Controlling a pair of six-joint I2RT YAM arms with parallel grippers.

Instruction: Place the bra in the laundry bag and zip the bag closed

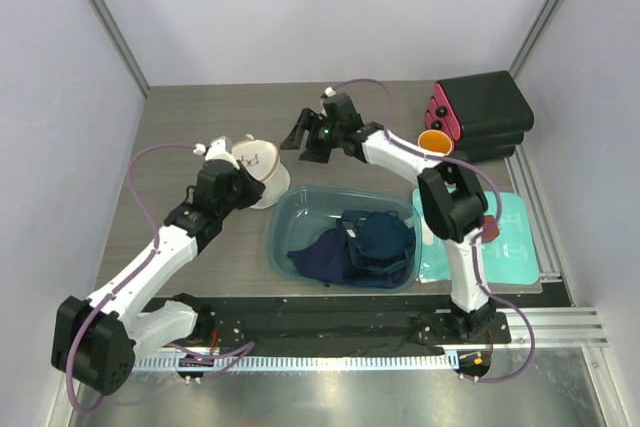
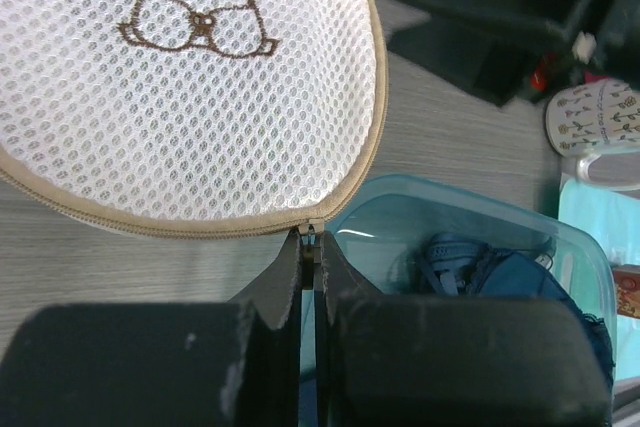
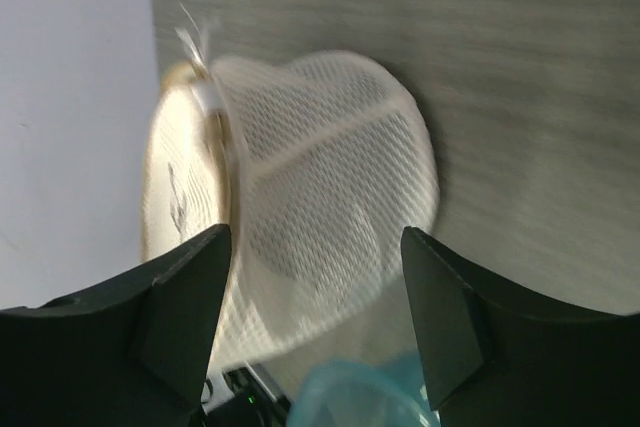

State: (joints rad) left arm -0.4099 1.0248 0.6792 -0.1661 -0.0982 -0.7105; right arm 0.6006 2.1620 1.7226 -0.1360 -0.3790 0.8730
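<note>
Item: laundry bag [image 1: 262, 161], cream mesh with a tan zip edge, on the grey table [image 1: 180, 132] left of centre, just beside the far-left rim of the teal tub [image 1: 278, 215]. Whether the bra lies inside it cannot be told
Room: bare tabletop to the left of and beyond the bag, up to the back wall; tub of navy clothes [image 1: 360, 247] close on its near right
Left gripper [image 2: 310, 247]: arm stretched diagonally from the near-left base; jaws pressed together, pinching the zip pull [image 2: 312, 236] at the bag's seam
Right gripper [image 3: 315, 237]: arm folded at the elbow, forearm reaching leftward beyond the tub's far rim; jaws spread, facing the bag, which is blurred in the right wrist view, and apart from it
Markings: brown stitched bra-outline emblem [image 2: 200, 22] on the bag's face; no readable lettering
</note>
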